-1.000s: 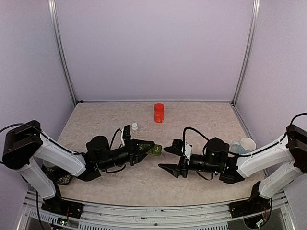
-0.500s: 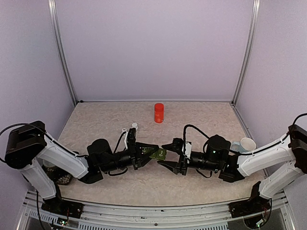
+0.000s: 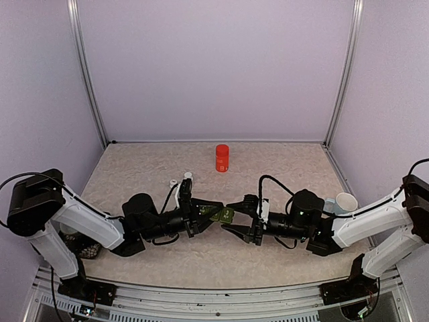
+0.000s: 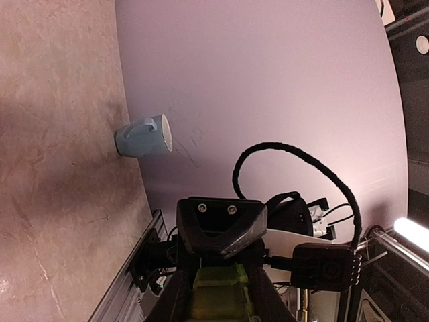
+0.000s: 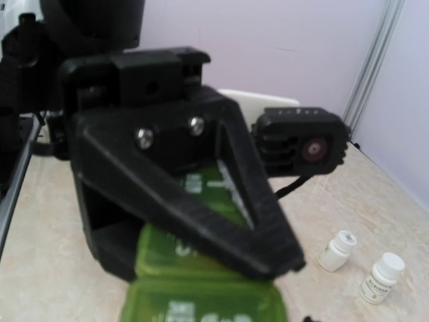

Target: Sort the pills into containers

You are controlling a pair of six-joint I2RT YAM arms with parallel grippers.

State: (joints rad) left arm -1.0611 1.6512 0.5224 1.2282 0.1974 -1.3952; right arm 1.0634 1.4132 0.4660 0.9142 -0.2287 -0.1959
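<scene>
Midway across the surface (image 3: pixel 281 168): containers (image 3: pixel 225 215) pinched at one end by left pincer (image 3: pixel 214 212) (green strip fills its jaws in wrist view). Right pincer (image 3: pixel 232 217) spread, flanking the free end; contact unclear. Mug (image 3: pixel 343 201) far right.

On my overhead feed a red canister (image 3: pixel 222 158) stands upright near the back of the beige, marbled tabletop (image 3: pixel 295 164), well apart from everything else. Two small white bottles (image 3: pixel 188 177) with white caps stand upright just beside each other, left of centre. A pale blue mug (image 3: pixel 343 202), white inside, sits upright at the right side, close to the lilac wall (image 3: pixel 214 67). At the near left I make out a dark dish (image 3: pixel 84 247) holding something speckled, mostly hidden, so I cannot tell what
</scene>
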